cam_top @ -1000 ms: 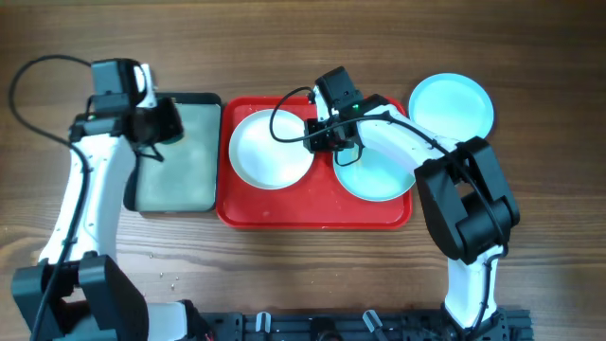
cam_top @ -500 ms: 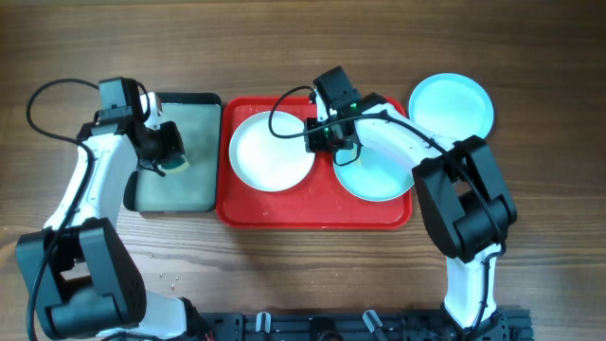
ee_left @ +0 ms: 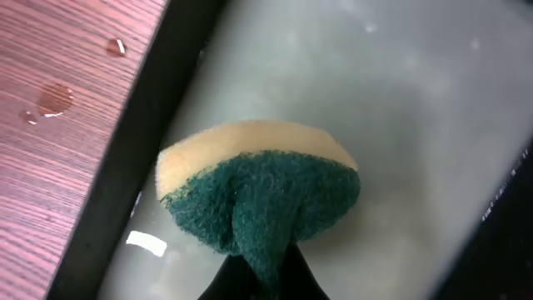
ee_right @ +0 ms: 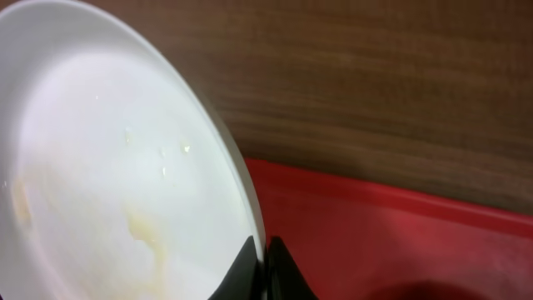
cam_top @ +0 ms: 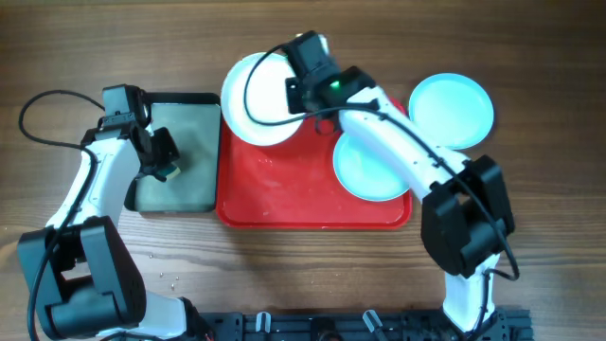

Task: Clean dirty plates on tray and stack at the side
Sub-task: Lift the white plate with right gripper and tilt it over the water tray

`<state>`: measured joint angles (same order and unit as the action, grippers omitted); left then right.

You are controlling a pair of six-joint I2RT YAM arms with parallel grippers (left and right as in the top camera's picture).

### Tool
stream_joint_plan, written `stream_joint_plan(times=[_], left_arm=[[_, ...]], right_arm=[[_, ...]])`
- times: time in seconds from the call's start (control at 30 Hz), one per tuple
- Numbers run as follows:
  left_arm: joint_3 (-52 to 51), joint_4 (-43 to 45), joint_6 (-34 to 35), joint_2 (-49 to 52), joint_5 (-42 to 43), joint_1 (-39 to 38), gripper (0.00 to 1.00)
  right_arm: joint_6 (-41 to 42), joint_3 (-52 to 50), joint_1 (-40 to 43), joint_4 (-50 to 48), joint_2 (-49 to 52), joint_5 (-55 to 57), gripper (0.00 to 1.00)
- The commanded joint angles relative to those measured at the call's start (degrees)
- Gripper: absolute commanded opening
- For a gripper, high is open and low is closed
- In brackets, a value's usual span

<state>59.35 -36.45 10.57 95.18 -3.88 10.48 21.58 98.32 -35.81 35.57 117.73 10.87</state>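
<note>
My right gripper (cam_top: 299, 102) is shut on the right rim of the white plate (cam_top: 254, 99), which it holds tilted above the far left corner of the red tray (cam_top: 284, 194). In the right wrist view the black fingers (ee_right: 247, 265) pinch the rim of the white plate (ee_right: 100, 183), which carries yellowish smears. One aqua plate (cam_top: 372, 170) lies on the right part of the tray. A second aqua plate (cam_top: 452, 109) rests on the table beyond the tray's right end. My left gripper (cam_top: 167, 167) is shut on a green-and-yellow sponge (ee_left: 258, 196), low over the black-rimmed tray (cam_top: 180, 189).
The black-rimmed tray (ee_left: 141, 125) with a pale wet floor lies just left of the red tray. Water drops (ee_left: 54, 100) sit on the wooden table beside it. Cables loop from both arms. A black rail (cam_top: 360, 327) runs along the table's near edge.
My right gripper closed on the white plate's rim and lifted it off the tray toward the far edge. My left gripper came down over the black-rimmed tray with the sponge.
</note>
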Motion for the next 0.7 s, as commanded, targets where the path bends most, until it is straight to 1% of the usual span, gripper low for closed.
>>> stream_joint_plan(times=[0.0, 0.07, 0.17, 0.33, 0.47, 0.53, 0.6, 0.67], left_arm=[[-1.33, 1.70, 2.23, 0.33, -4.85, 0.31, 0.04], [-2.91, 3.32, 3.52, 0.33, -6.27, 0.31, 0.04], [-4.98, 5.07, 3.65, 0.33, -6.21, 0.28, 0.04], [-5.05, 5.86, 4.74, 0.33, -6.05, 0.28, 0.04], [-5.05, 5.88, 5.14, 0.33, -6.01, 0.28, 0.04], [-5.05, 5.90, 5.14, 0.33, -6.01, 0.28, 0.04], [-5.05, 6.10, 5.14, 0.33, -6.01, 0.28, 0.04], [-5.05, 6.16, 5.14, 0.33, -5.97, 0.28, 0.04]], right_arm=[[-0.79, 1.42, -3.91, -4.94, -1.70, 7.48, 0.04], [-1.09, 1.42, -5.90, -8.59, -1.70, 9.42, 0.04], [-3.85, 1.42, -9.14, -14.64, -1.70, 12.55, 0.04], [-9.27, 1.42, -12.57, -21.53, -0.44, 15.08, 0.04], [-16.57, 1.42, -14.67, -26.69, 2.40, 19.41, 0.04], [-21.73, 1.42, -15.23, -29.53, 3.41, 21.51, 0.05], [-28.92, 1.42, -15.34, -33.24, 3.78, 21.49, 0.04], [-33.40, 1.42, -15.34, -36.37, 3.85, 21.46, 0.04]])
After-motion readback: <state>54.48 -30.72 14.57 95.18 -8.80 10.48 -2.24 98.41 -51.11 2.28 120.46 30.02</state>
